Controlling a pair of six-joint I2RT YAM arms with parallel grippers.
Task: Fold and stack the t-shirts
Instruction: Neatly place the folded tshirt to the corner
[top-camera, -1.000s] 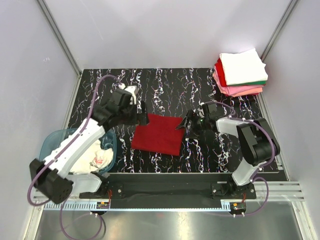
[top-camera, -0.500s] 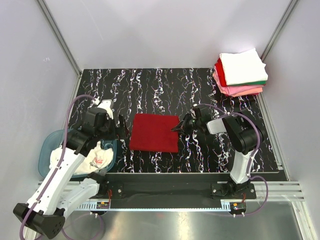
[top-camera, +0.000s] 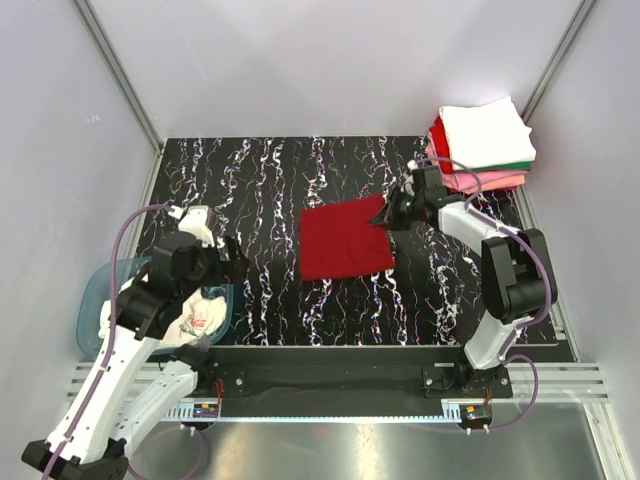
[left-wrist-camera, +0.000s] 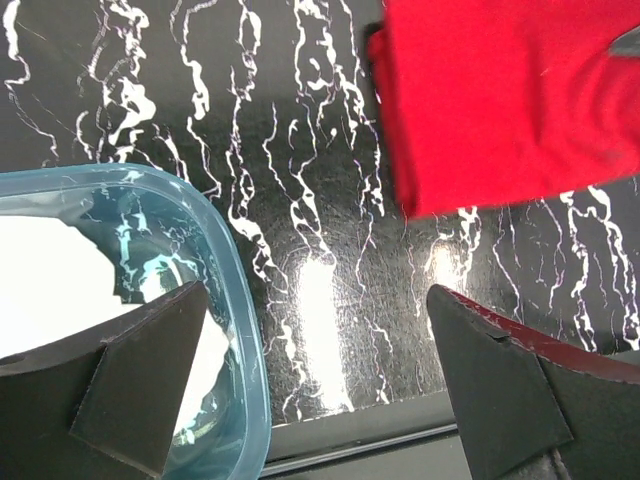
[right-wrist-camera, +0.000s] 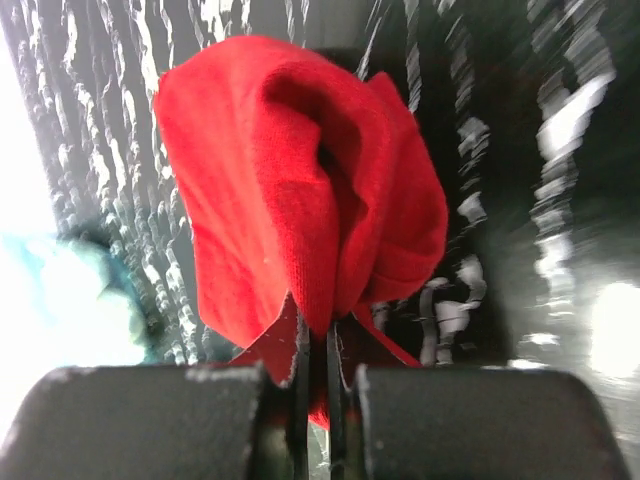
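Observation:
A folded dark red t-shirt lies on the black marbled table, its right edge lifted. My right gripper is shut on that edge, and the cloth bunches up between its jaws. A stack of folded t-shirts, white on top over green, red and pink, sits at the back right corner. My left gripper stands open over the table beside the tub, holding nothing. A crumpled white t-shirt with red print lies in the tub.
The teal plastic tub stands at the table's front left, partly under my left arm. Grey walls close in the table on three sides. A black rail runs along the near edge.
My right gripper closed on the dark red t-shirt's right edge and dragged it right and back toward the stack. My left arm pulled back from the shirt toward the tub.

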